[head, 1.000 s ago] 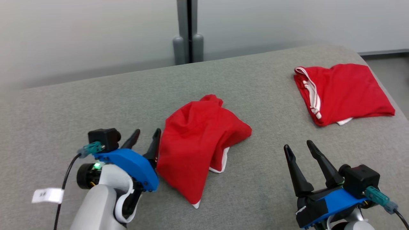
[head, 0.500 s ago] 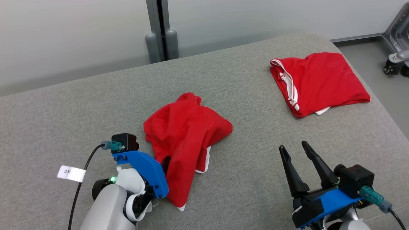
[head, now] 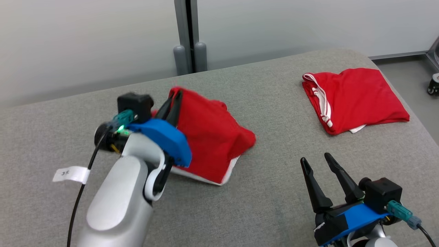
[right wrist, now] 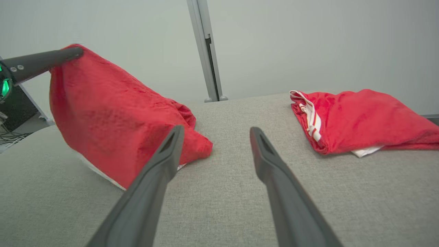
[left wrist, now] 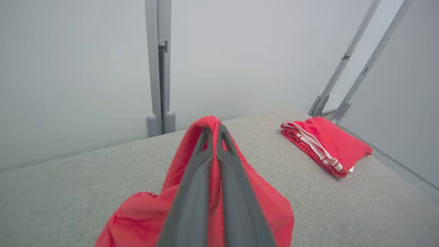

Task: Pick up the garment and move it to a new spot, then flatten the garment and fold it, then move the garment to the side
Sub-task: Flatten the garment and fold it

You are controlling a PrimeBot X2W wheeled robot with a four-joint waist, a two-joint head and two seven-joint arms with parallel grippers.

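A crumpled red garment with white trim [head: 212,137] sits mid-table, one edge lifted off the grey surface. My left gripper [head: 173,99] is shut on that raised edge; in the left wrist view the cloth [left wrist: 260,202] drapes over both sides of the closed fingers [left wrist: 195,178], and the gripper's tip [left wrist: 213,128] pinches the top fold. In the right wrist view the garment [right wrist: 113,116] hangs from the left gripper's finger [right wrist: 44,61], its lower part resting on the table. My right gripper [head: 317,161] stands open at the lower right, nothing between its fingers [right wrist: 154,171].
A second red garment with white stripes [head: 353,99] lies folded at the table's far right, near the edge [left wrist: 325,144] [right wrist: 360,116]. A grey post [head: 187,34] stands behind the grey padded table [head: 274,192]. A caster wheel [head: 432,84] stands on the floor at right.
My left gripper closed on the garment's near edge and lifted it up and away from me, stretching the cloth. The head camera shifted. The right gripper stayed put, open.
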